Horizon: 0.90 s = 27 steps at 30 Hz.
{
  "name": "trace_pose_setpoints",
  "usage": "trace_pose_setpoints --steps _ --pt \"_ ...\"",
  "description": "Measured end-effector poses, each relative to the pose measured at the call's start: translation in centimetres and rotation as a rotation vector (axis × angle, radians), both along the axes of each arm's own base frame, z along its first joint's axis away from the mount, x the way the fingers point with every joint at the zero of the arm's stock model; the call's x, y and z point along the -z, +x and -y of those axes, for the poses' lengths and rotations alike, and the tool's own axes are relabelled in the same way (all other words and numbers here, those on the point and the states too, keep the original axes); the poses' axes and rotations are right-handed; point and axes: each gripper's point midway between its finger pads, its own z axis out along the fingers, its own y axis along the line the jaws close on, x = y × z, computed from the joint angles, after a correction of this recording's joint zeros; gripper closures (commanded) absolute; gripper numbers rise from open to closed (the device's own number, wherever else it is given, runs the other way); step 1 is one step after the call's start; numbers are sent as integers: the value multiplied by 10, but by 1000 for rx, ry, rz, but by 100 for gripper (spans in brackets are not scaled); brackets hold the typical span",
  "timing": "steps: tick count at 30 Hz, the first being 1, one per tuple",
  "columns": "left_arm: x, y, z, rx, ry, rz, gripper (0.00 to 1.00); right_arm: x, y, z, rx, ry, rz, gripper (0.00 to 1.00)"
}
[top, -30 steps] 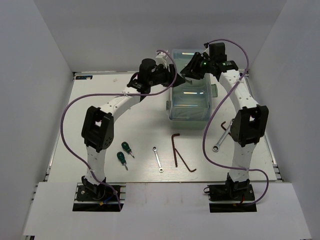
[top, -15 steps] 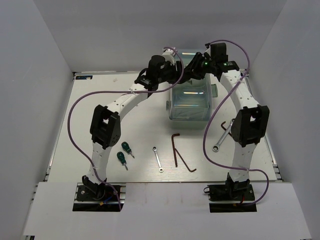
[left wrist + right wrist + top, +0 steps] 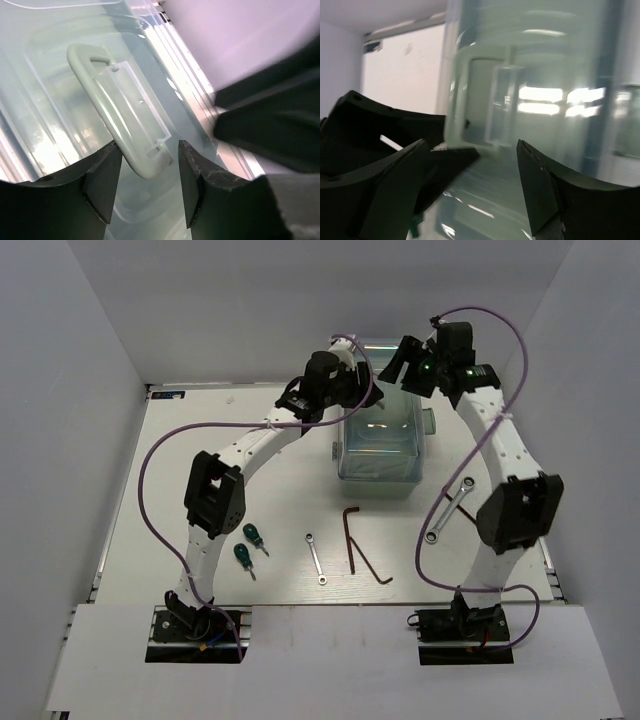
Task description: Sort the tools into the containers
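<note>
The mint-green toolbox [image 3: 378,445] stands at the back centre with its translucent lid [image 3: 60,60] down, so its compartments do not show. My left gripper [image 3: 362,392] hovers open over the lid's left edge; in the left wrist view the left gripper [image 3: 145,182] has the end of the pale handle [image 3: 120,100] between its fingertips, with a gap on each side. My right gripper [image 3: 397,362] hangs open above the box's far edge, nothing in it. Two green screwdrivers [image 3: 254,536] [image 3: 243,558], a small wrench [image 3: 316,558], three hex keys [image 3: 350,533] [image 3: 372,567] and a longer wrench [image 3: 450,508] lie on the table.
In the right wrist view the right gripper [image 3: 475,185] looks across the lid [image 3: 545,100], and the left arm's dark fingers [image 3: 395,125] show close at its left. White walls enclose the table on three sides. Purple cables loop from both arms.
My left arm has moved slightly right over the toolbox lid. My right gripper has opened and drawn back up and to the right, away from the lid.
</note>
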Motion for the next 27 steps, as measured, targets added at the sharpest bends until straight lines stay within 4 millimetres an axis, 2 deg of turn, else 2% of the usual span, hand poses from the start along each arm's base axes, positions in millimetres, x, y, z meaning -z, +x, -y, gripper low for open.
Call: trace_pose_setpoints --steps 5,6,7,10,14,16,17,18,20,21,23,24,27 --pt "1 8 -4 -60 9 -10 44 -27 -25 68 187 -199 158 26" --pt "1 9 -4 -69 10 -10 47 -27 -29 81 220 -219 164 26" --pt "2 12 -3 -82 13 -13 55 -25 -30 93 248 -230 167 26" --pt "6 20 -1 -107 19 -23 57 4 -30 131 318 -234 114 26" --pt "6 28 3 -122 17 -26 56 77 -36 163 337 -179 -63 24" --pt "6 30 3 -128 20 -28 56 105 -41 172 333 -142 -140 24" --pt "6 31 4 -130 19 -28 56 113 -41 173 323 -123 -160 23" --pt "6 31 4 -132 19 -29 61 118 -40 173 309 -102 -172 22" --pt "7 30 3 -139 18 -41 68 121 -38 171 275 -60 -170 20" --pt "8 30 3 -146 11 -53 77 121 -35 169 256 -39 -163 20" --pt "7 31 3 -154 -2 -62 88 119 -29 165 213 4 -139 18" --pt "7 30 4 -154 -4 -65 97 120 -27 163 190 28 -134 18" --pt "6 30 4 -155 -11 -72 100 128 -18 158 140 81 -134 18"
